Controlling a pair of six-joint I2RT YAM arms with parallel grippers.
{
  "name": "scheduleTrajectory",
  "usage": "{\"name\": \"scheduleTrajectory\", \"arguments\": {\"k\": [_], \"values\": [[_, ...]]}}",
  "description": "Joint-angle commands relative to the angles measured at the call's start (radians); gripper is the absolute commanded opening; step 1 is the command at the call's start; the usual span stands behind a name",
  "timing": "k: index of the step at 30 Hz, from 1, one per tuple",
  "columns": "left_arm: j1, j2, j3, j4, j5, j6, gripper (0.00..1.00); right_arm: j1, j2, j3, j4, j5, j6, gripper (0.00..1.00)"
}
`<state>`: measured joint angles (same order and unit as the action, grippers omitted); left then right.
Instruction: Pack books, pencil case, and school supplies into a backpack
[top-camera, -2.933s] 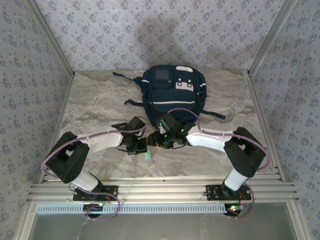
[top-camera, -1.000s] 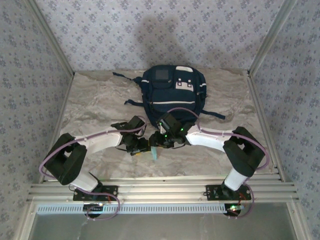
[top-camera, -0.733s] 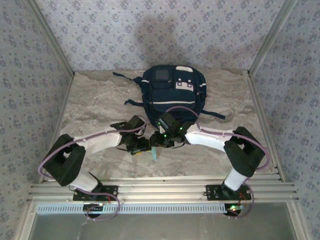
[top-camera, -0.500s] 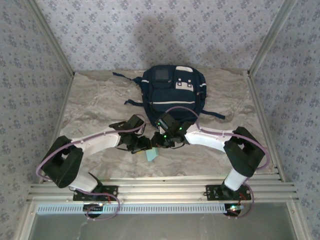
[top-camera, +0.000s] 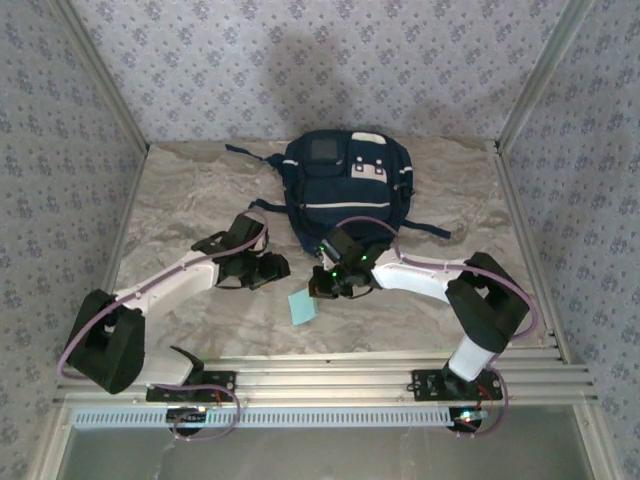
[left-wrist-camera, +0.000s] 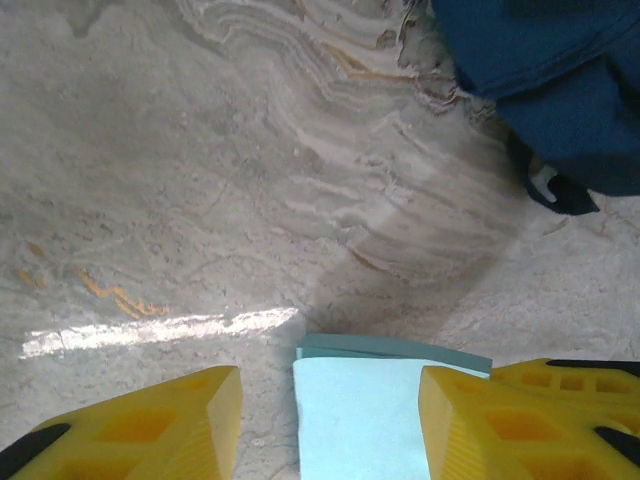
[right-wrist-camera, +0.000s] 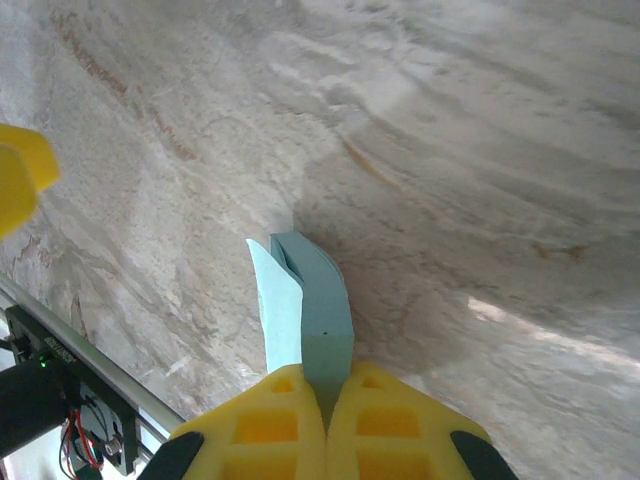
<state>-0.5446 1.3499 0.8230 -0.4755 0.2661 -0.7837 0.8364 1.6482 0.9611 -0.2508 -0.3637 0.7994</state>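
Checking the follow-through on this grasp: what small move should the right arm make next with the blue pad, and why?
Probably lift the pad slightly and swing it toward the backpack. The right tool is shut on the pad's edge, the left tool stands open, and the backpack lies just behind.

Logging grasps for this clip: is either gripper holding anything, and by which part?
The right gripper is shut on the light-blue note pad, pinching it by one edge. The left gripper is open, holding nothing.

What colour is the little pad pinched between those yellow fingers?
Pale blue-green, plain, no pattern. The pad shows best in the right wrist view.
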Motion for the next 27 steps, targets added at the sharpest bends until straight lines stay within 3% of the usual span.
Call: {"name": "scheduleTrajectory", "arguments": {"k": [1,8,14,19,23,27], "values": [[0.006,0.003,0.040,-0.011,-0.005,0.030,0.50,-0.041,-0.079,-0.030,0.033,-0.045,0.013,0.00],[0.013,0.028,0.107,0.061,0.008,0.064,0.58,-0.187,-0.226,-0.075,0.008,-0.118,-0.030,0.00],[0.012,0.135,0.312,0.005,-0.081,0.260,0.58,-0.399,-0.381,-0.080,-0.097,-0.187,-0.102,0.00],[-0.023,0.303,0.549,-0.085,-0.153,0.450,0.58,-0.641,-0.477,-0.078,-0.175,-0.240,-0.155,0.00],[-0.079,0.416,0.700,-0.110,-0.249,0.593,0.58,-0.817,-0.504,-0.112,-0.128,-0.281,-0.149,0.00],[-0.098,0.553,0.849,-0.130,-0.244,0.688,0.59,-0.941,-0.497,-0.144,-0.031,-0.310,-0.117,0.00]]}}
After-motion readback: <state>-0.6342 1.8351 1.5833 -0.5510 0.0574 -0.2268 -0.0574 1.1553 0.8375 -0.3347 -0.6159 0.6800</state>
